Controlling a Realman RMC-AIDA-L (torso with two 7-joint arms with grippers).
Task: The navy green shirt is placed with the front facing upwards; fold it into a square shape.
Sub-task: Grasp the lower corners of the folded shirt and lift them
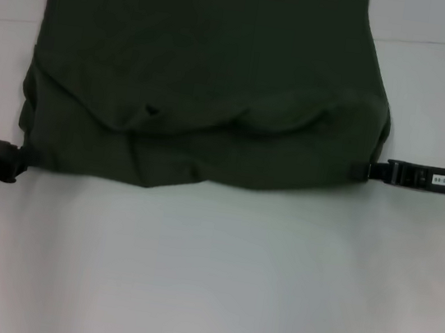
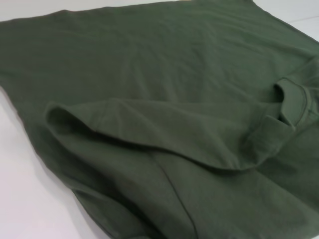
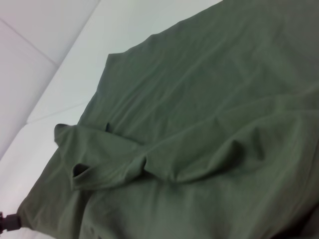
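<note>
Olive cloth covers the far half of the white worktop [image 1: 206,280]: the shirt [image 1: 209,82] lies as a wide folded block, plain side up, with a loose curved flap across its near part. The left gripper [image 1: 18,161] sits at the near left corner, the right gripper [image 1: 367,169] at the right edge; both are closed, pinching the cloth's edge. The risk I see is uneven hold: if one side has fewer layers than the other, lifting would let the flap slide and skew the fold. Bunched cloth by the collar [image 2: 294,102] could also trap wrinkles and spoil a square outline.
</note>
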